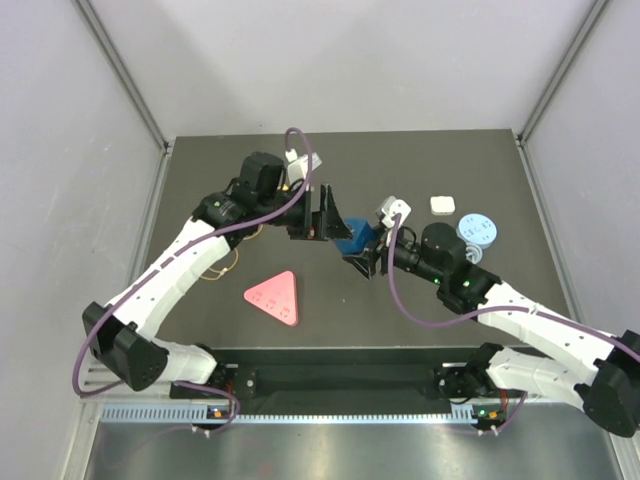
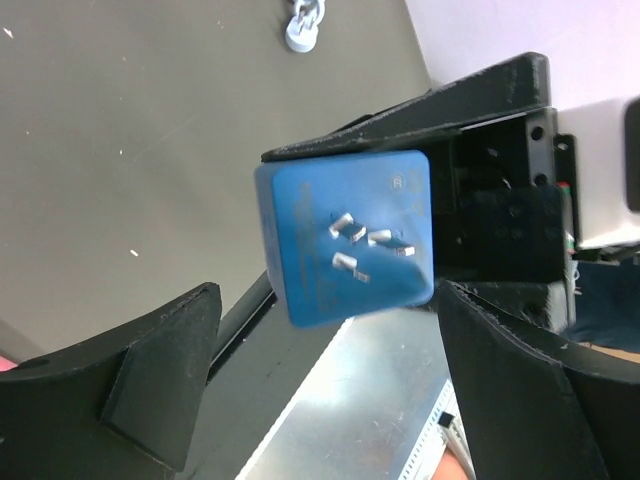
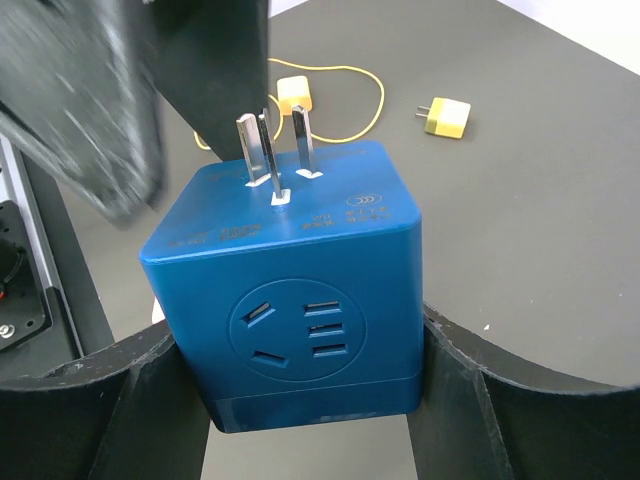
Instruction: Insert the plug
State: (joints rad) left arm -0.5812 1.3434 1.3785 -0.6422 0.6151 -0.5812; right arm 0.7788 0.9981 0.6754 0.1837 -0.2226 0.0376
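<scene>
Three pale walls (image 1: pixel 350 60), dark tabletop (image 1: pixel 470 160), blue plug (image 1: pixel 355 239)

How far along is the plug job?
Done: the right hand grips the cube, held off the table. In hand: the open, empty left hand faces the cube's prongs. Left: the cube's socket is empty, and both yellow plugs lie on the table.
</scene>
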